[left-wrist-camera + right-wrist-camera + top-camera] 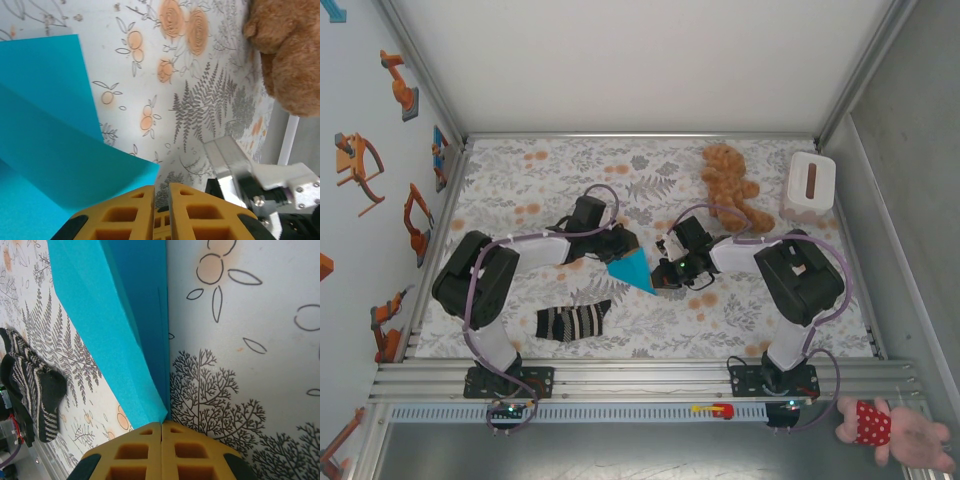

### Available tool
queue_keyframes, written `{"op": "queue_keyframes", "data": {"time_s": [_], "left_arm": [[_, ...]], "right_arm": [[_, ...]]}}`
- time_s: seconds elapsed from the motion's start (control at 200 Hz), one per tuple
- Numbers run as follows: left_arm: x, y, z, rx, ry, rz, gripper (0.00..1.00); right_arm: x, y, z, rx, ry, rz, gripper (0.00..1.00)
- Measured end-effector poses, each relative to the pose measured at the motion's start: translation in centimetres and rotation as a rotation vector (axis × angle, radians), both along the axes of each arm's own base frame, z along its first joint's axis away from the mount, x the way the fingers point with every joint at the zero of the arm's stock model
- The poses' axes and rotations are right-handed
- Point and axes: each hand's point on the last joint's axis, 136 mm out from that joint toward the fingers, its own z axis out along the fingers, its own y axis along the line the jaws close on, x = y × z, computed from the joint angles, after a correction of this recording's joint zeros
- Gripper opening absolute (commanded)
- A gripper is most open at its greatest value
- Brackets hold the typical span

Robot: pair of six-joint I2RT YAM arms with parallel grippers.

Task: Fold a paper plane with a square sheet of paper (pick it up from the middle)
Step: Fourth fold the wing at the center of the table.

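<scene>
The square sheet of paper, bright turquoise, is folded into a pointed paper plane (630,270) in the middle of the table between the two grippers. My right gripper (663,277) is at its narrow tip. In the right wrist view the yellow fingers (161,424) are shut, and the tip of the paper plane (110,315) runs into the seam between them. My left gripper (620,250) is at the wide end. In the left wrist view its fingers (161,187) stand a narrow slit apart with only tablecloth showing in the gap. The paper plane (50,150) lies just left of them.
A black-and-white striped sock (573,321) lies near the front left of the paper and also appears in the right wrist view (35,385). A brown teddy bear (728,180) and a white box (808,186) sit at the back right. The floral tablecloth (520,190) covers the table.
</scene>
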Motion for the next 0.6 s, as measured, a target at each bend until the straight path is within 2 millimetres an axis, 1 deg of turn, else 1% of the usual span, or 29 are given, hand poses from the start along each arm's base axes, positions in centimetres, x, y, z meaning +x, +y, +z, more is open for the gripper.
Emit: {"op": "queue_keyframes", "data": {"time_s": [0.125,0.2,0.356,0.601], "left_arm": [[-0.6,-0.5,-0.2,0.004,0.005,-0.019,0.16],[-0.9,-0.6,-0.7,0.016,0.015,-0.023,0.16],[-1.0,0.1,-2.2,0.079,0.051,0.002,0.15],[-0.6,0.7,-3.2,0.136,0.072,0.03,0.15]], "right_arm": [[0.1,0.1,0.0,0.001,0.001,0.001,0.04],[0.1,0.1,0.0,0.002,0.0,0.001,0.05],[0.2,0.1,0.0,0.0,0.001,0.0,0.07],[0.2,0.2,0.0,0.0,0.003,0.001,0.09]]}}
